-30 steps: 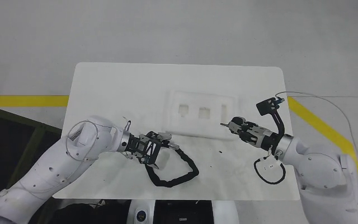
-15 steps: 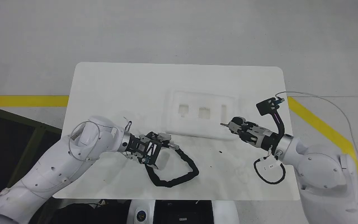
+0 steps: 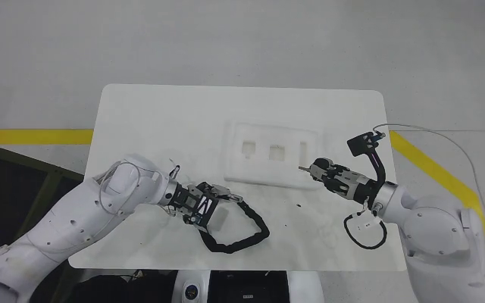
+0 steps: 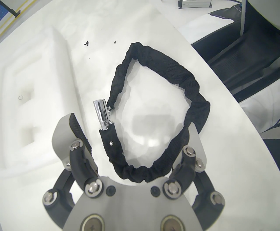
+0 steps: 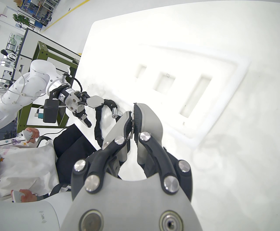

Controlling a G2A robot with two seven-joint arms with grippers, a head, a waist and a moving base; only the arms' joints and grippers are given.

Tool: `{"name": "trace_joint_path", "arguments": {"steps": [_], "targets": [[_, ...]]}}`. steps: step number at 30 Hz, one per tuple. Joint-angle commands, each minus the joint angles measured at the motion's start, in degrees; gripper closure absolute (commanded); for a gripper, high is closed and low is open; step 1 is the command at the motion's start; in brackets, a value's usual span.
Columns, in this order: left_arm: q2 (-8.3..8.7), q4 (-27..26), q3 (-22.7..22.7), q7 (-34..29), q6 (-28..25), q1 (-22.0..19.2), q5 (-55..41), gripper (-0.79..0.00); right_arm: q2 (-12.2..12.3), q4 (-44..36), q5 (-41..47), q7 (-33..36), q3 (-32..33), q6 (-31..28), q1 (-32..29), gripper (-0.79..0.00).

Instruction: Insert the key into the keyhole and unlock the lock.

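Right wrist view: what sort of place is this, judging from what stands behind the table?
Probably a robotics lab or factory-like hall: a yellow line painted on the floor, a green metal frame beside the white table, storage shelves farther back.

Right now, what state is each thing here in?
left gripper, open, over the chain lock.
right gripper, shut on the key, apart from the chain lock.
key, pinched, tip sticking out, not inserted.
chain lock, lying looped on the table, ends meeting at its chrome cylinder.
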Motion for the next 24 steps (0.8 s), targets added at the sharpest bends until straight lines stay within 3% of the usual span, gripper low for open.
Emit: {"name": "trace_joint_path", "arguments": {"steps": [1, 8, 16, 24], "targets": [[-0.31, 0.09, 1.21, -0.32, 0.00, -1.16, -0.94, -0.785, 0.00, 0.00, 0.00, 0.00, 0.00, 0.00, 0.00, 0.000], [-2.11, 1.96, 4.60, -3.70, 0.00, -3.85, -3.39, -0.785, 0.00, 0.00, 0.00, 0.00, 0.00, 0.00, 0.00, 0.000], [-4.19, 4.25, 5.44, -7.37, 0.33, -4.96, -5.33, -0.785, 0.00, 0.00, 0.00, 0.00, 0.00, 0.00, 0.00, 0.000], [-5.88, 5.21, 6.18, -10.00, 0.39, -5.38, -5.92, -0.656, 0.00, 0.00, 0.00, 0.00, 0.00, 0.00, 0.00, 0.000]]}}
